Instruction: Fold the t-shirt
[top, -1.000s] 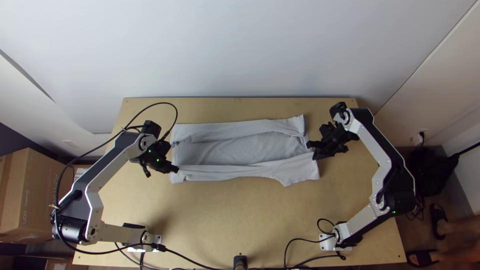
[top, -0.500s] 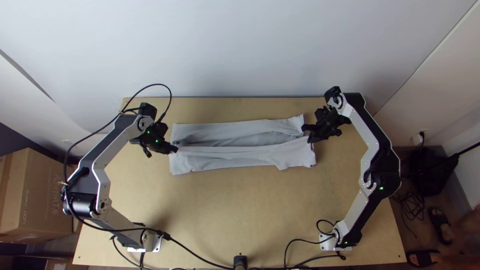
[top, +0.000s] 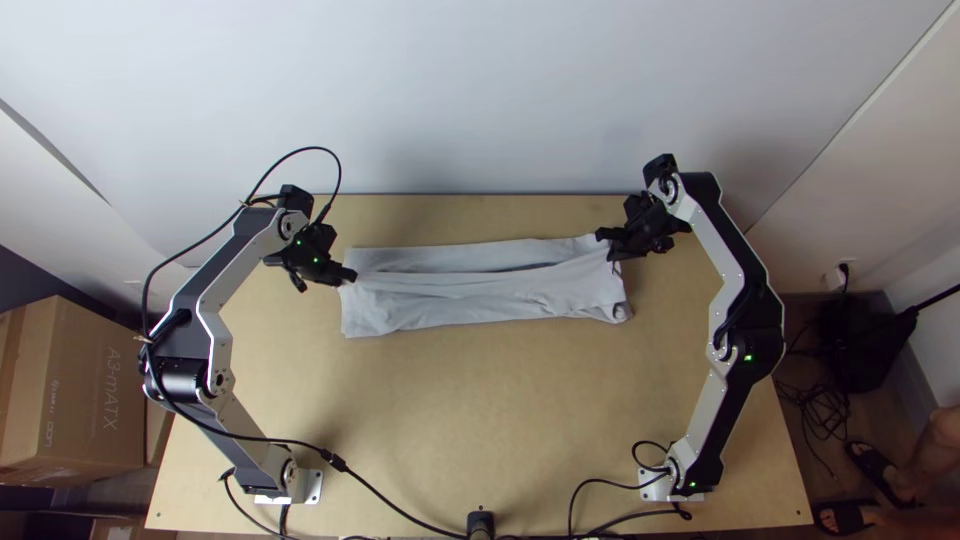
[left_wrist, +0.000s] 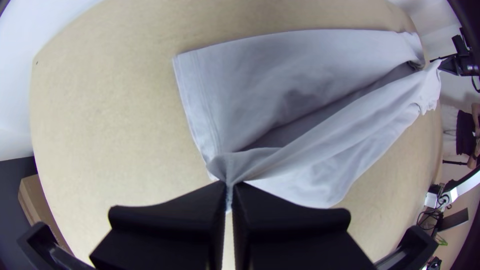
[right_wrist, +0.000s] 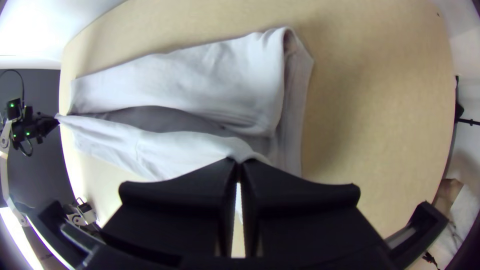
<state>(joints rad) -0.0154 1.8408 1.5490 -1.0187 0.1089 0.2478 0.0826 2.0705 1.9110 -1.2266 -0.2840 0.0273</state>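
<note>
The left gripper (top: 352, 277) has its two fingers pressed together on a pinch of edge at one end of the light grey t-shirt (top: 480, 300), and the right gripper (top: 606, 247) likewise nips the cloth at the other end, its fingers closed on it. Between them the t-shirt lies in a long strip across the far half of the wooden tabletop (top: 470, 410), its far side folded inward and its near layer drawn up in creases toward that fold, with a darker gap between the two. Beyond the tabletop's left side stands a cardboard box (top: 85, 385).
</note>
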